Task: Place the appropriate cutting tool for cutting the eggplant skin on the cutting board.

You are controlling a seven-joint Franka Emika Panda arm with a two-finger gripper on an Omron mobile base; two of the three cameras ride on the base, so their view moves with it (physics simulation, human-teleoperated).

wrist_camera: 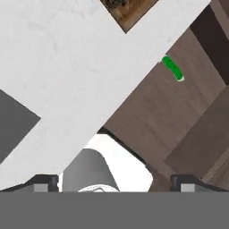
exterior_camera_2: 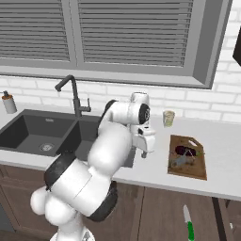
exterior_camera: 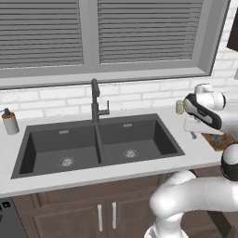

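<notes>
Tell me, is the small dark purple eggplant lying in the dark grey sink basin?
No, the small dark purple eggplant lies on the flat brown wooden cutting board on the white counter, to the right of the dark grey double sink.

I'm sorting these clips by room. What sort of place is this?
A simulated home kitchen, most likely: a dark double sink with a faucet set in a white counter under a window with blinds, and a wooden cutting board nearby.

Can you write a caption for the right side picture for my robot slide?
White robot arm's gripper hangs over the counter between sink and cutting board, where the eggplant lies.
</notes>
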